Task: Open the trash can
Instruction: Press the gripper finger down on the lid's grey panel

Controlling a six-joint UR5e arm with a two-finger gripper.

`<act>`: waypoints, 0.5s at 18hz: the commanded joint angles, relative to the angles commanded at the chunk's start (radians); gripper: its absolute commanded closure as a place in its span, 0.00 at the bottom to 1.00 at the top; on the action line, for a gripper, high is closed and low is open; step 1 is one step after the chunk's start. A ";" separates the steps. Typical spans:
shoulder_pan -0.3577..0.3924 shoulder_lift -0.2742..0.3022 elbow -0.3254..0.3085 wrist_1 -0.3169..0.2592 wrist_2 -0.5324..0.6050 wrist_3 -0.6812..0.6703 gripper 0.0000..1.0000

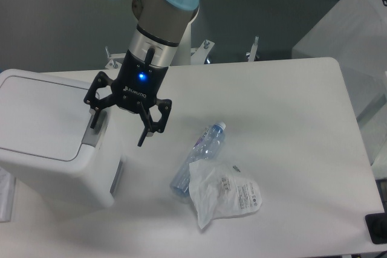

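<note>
While the large white boxy plastic trash can (51, 140) sits at the left end of the white table (290, 119) with its flat lid down, we hold our black two-finger gripper (118, 130) spread wide beside its right edge. One fingertip hangs over the grey rectangular push button (92, 136) at the lid's rim, the other out over bare tabletop. We judge the spread is deliberate: nothing is grasped, and a single finger is lined up to press down on the button so the lid can spring up. Whether that fingertip already touches the button we cannot tell.

Counting what lies here: one trash can, one button, one gripper. Well to the right lie one clear plastic water bottle (199, 158) on its side and one crumpled white plastic bag (225, 196) with printed text, overlapping the bottle's lower end. Both rest apart from the can.
</note>
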 joint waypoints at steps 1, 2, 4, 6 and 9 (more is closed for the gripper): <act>0.000 -0.003 0.000 0.005 0.002 0.000 0.00; 0.000 -0.008 0.000 0.008 0.002 0.000 0.00; 0.000 -0.008 -0.002 0.008 0.002 0.000 0.00; 0.000 -0.008 -0.002 0.008 0.002 0.000 0.00; 0.000 -0.008 -0.005 0.008 0.002 0.000 0.00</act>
